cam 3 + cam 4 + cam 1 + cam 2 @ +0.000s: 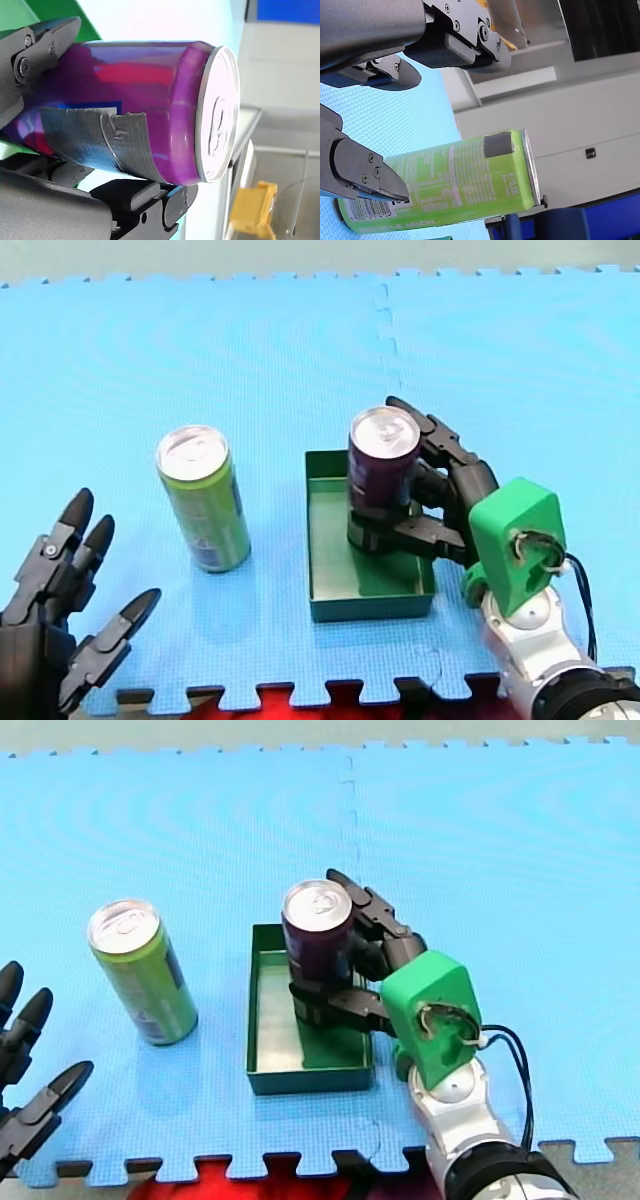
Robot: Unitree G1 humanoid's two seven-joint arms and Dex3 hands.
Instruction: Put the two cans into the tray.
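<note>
The dark fingers (402, 536) of the right hand (450, 485) are wrapped tight around the purple can (382, 468). One finger goes across the low part of the can and the others hug its far side. In the first wrist view, the same fingers (35, 55) press on the can from both sides, and a patch of grey tape (95, 137) sticks to it. The can stands up straight with its bottom inside the green tray (325, 540), toward the tray's 2 o'clock corner. I cannot tell if it touches the tray floor. The right arm, with a green block (515, 540) at its wrist, comes in from 5 o'clock.

The green can (203, 502) stands up straight on the blue mat (250, 360), at 9 o'clock from the tray and apart from it. The left hand (60, 610) is at 7 o'clock from that can. Its fingers are straight, not curled, and it holds nothing.
</note>
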